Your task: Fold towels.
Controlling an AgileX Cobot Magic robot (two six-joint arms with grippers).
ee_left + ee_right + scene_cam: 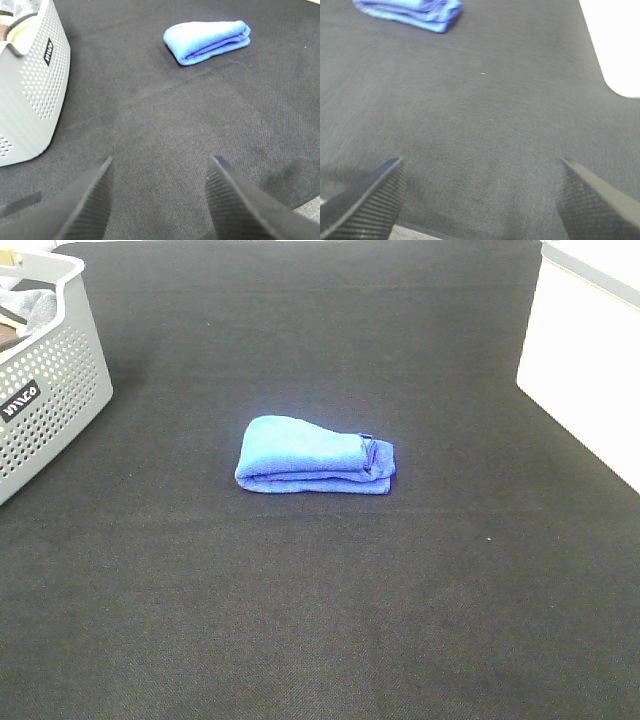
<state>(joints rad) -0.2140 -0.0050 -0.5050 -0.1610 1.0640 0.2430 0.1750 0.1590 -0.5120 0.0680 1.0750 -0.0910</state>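
While the folded blue towel (314,456) lies mid-table on the black cloth (320,620), both grippers sit well apart from it on the near side: the left gripper (159,200) parted and empty, the right gripper (480,200) wide and empty.

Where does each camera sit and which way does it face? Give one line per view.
Exterior high: mounted high, looking down on the folded blue towel, the grey basket; no arm shows.
Left wrist: low on the left arm, facing the towel and basket past the open left end effector.
Right wrist: facing the towel past the open right end effector.
All three share the towel.
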